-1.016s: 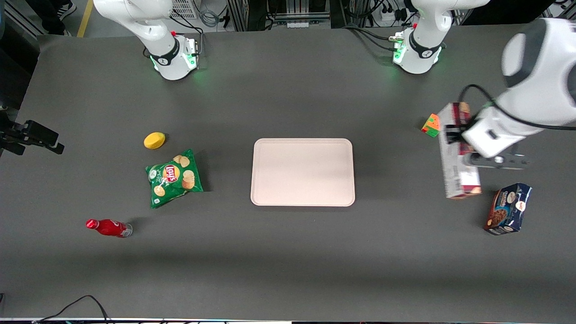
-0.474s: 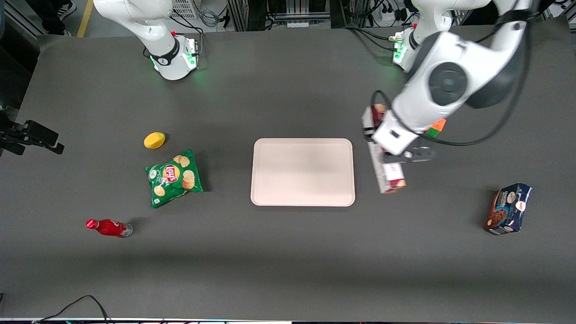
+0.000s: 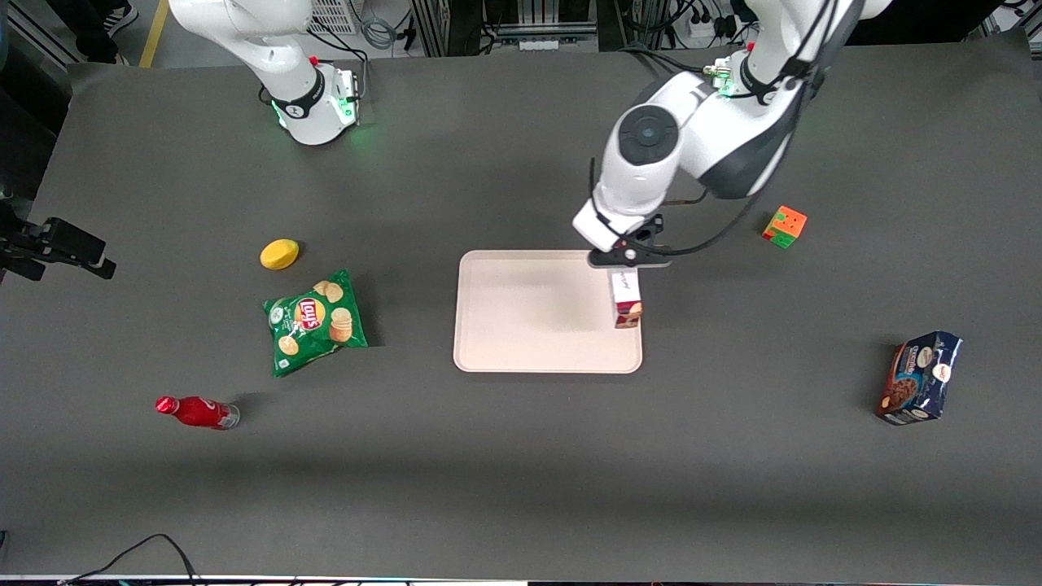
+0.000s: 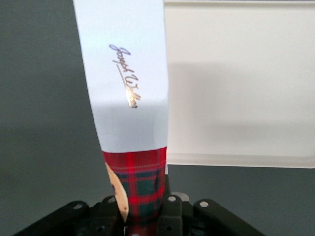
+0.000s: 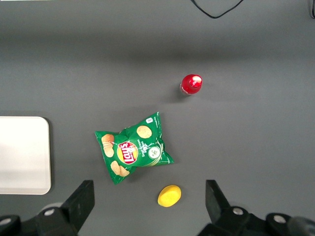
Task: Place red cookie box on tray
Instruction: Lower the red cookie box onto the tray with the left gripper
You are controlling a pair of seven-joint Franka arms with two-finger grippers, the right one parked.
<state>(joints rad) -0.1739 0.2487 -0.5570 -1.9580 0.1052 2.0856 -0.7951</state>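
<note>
Carried in from the working arm's end, the red cookie box (image 3: pixel 627 299), clamped in the gripper (image 4: pixel 142 216), apparently hangs over the tray (image 3: pixel 521 325) edge for lowering.

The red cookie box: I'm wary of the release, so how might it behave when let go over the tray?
The red cookie box looks stiff, its faces flat in the gripper. Long, slim and gripped near its middle, it may tip. Hanging over the tray edge nearest the working arm, it could catch the rim.
</note>
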